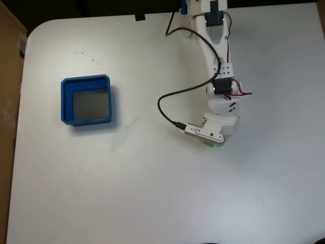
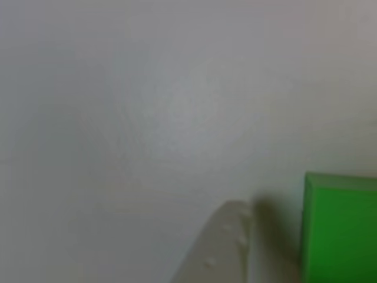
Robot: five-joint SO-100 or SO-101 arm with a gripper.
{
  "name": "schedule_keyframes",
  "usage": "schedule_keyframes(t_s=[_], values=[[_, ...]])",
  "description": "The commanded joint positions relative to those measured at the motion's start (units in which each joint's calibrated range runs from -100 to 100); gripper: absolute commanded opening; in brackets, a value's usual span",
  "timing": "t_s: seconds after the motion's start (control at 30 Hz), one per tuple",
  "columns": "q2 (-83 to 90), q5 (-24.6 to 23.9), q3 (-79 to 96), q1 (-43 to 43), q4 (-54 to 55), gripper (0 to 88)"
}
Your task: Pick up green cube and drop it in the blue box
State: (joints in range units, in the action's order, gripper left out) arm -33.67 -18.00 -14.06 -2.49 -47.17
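The gripper (image 1: 212, 143) points down at the white table (image 1: 152, 193) right of centre in the fixed view, directly over the green cube (image 1: 209, 145), and its jaws are parted, not clamped on the cube. In the other view a pale, bumpy fingertip (image 2: 227, 247) stands just beside the cube's (image 2: 340, 230) smooth, plain face. The blue box (image 1: 65, 101), square and thick-walled with a grey floor, lies well apart to the left, edges roughly parallel to the table's; the cube has no long axis.
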Motion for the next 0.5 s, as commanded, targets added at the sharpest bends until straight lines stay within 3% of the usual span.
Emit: schedule_keyframes(t_s=[0.0, 0.47], values=[[1.03, 0.15, -2.75, 0.10, 0.41, 33.3], [1.03, -0.15, -2.75, 0.03, 0.57, 33.1]])
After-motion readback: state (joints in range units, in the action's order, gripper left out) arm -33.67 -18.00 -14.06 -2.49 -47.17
